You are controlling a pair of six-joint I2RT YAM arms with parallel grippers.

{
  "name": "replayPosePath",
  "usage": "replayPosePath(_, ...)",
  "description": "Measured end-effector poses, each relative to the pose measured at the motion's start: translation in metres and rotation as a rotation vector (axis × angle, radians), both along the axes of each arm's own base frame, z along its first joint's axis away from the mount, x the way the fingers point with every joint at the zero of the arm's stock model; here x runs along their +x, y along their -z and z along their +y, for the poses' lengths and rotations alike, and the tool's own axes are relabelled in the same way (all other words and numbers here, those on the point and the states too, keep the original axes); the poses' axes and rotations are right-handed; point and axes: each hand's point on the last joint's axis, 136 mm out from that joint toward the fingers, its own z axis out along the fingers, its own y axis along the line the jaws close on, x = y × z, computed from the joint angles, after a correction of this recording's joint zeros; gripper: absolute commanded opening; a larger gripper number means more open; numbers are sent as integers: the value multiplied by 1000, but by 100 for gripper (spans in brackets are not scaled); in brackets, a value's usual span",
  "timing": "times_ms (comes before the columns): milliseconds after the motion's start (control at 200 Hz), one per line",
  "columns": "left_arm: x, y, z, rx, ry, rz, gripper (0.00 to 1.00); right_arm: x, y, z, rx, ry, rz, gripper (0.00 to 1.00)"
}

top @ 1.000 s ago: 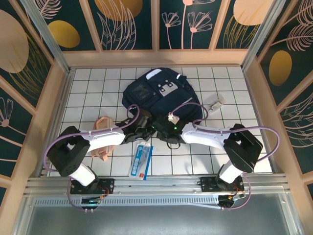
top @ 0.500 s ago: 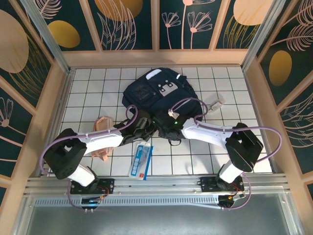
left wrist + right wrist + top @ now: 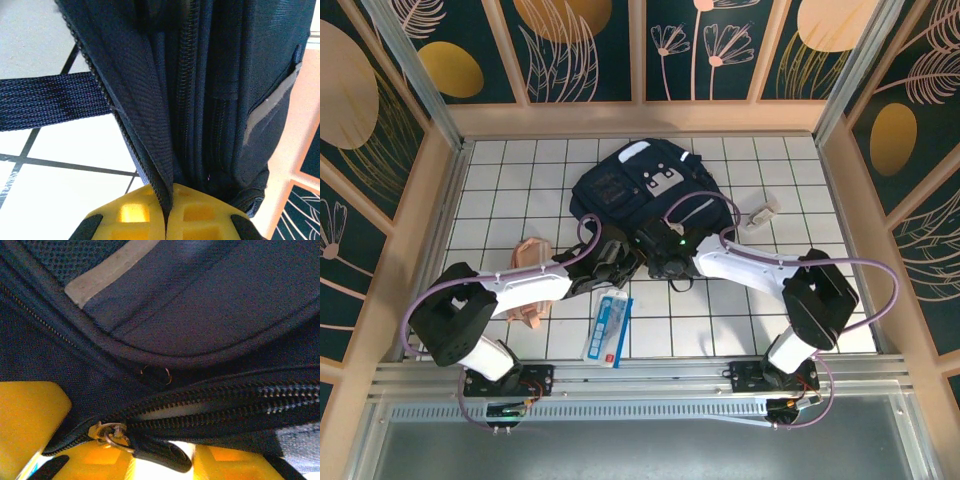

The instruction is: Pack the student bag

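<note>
- At far left of the bench (image 3: 500, 190), partly under the left arm: a pink pouch (image 3: 530, 250). Could get dragged out of place by a wide swing of that arm.
- At the left gripper (image 3: 612, 262): jaws pressed together, pinching a fabric edge beside the zip of the student bag (image 3: 640, 190). Clear from the left wrist view, with the flap going straight in between the yellow pads (image 3: 130, 215). Only a thin hold on woven cloth; may slip out under a hard pull and let the opening fall shut.
- Just nearer than that, apart from both grippers: a blue-and-white packet (image 3: 608, 328), flat on the bench, probably waiting to go in.
- In the middle, toward the far side: the student bag itself, lying flat, with its near edge between the two grippers.
- At the right gripper (image 3: 668, 262): jaws somewhat apart on either side of the zip pull (image 3: 150, 452); cannot tell if already pinching it. May miss the small pull and catch only fabric, or jam the zip teeth by pulling at an angle against the left hold.
- At right, near the bag: a small white object (image 3: 760, 212), too small to name.
- Hidden or unclear: the inside of the bag, how far the zip is open, and from above the exact contact with the bag under wrists and cables.
</note>
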Motion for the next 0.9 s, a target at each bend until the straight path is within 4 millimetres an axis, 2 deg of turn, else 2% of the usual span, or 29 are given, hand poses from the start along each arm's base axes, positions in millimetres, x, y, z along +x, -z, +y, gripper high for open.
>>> replayPosePath(310, -2, 5, 3, 10, 0, 10, 0, -5, 5, 7, -11, -156, 22, 29)
replayPosePath(475, -3, 5, 3, 11, 0, 10, 0, -3, 3, 12, -5, -211, 4, 16)
replayPosePath(796, -3, 6, 3, 13, -1, 12, 0, -2, 2, 17, 14, -232, -3, 6)
replayPosePath(841, -3, 7, 4, 14, -1, 13, 0, -3, 2, 18, 19, -235, -2, 9)
replayPosePath(901, -4, 8, 5, 16, -1, 16, 0, -4, 3, 18, 28, -240, -1, 24)
